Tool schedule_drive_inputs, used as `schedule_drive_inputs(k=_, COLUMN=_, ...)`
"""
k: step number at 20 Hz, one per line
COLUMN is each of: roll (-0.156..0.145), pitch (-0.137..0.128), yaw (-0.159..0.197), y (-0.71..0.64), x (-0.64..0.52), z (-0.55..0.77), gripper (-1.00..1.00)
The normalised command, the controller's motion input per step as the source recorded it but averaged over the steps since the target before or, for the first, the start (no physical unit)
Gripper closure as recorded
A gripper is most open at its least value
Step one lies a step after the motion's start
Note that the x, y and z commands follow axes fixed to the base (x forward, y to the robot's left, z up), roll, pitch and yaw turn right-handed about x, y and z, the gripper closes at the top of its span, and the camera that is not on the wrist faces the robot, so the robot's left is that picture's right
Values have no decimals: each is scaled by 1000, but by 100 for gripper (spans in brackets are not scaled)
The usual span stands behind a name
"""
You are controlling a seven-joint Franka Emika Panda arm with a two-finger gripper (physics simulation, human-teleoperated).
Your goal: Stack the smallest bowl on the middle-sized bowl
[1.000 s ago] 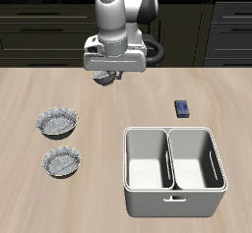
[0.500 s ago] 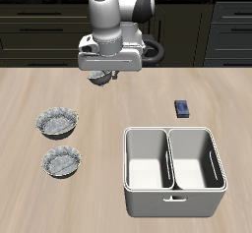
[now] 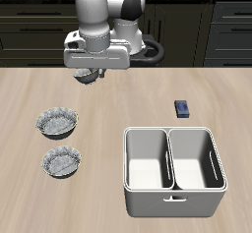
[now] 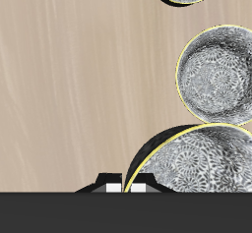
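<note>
**Small bowl's up in the claw, other two on the counter**

The claw (image 3: 90, 73) is clamped on the small bowl (image 3: 89, 79), by the rim as far as I can tell. It hangs in the air over the back part of the counter (image 3: 118, 114). In the wrist view the small bowl (image 4: 197, 163) looks huge because it sits right at the fingertips (image 4: 115, 187), with its dark outer wall showing at the edge.

Going by the exterior view, the other two bowls are around 7 o'clock from the claw. The mid bowl (image 3: 62, 161), pale inside, is the one nearer the front edge. The big bowl (image 3: 58, 121) is just at its 12 o'clock, not touching.

A white two-slot bin (image 3: 172, 185) is off at 4 o'clock from the claw, and a little blue block (image 3: 182, 108) lies at the bin's 12.
</note>
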Motion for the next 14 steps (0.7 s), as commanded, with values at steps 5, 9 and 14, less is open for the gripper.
schedule_drive_inputs(k=5, roll=2, pitch=-19, yaw=-11, y=-364, x=162, z=313, gripper=100)
schedule_drive_inputs(k=9, roll=10, pitch=19, yaw=-28, y=-334, x=241, z=113, gripper=100)
schedule_drive_inputs(k=14, roll=-3, pitch=13, yaw=-2, y=-314, x=239, z=41, gripper=100)
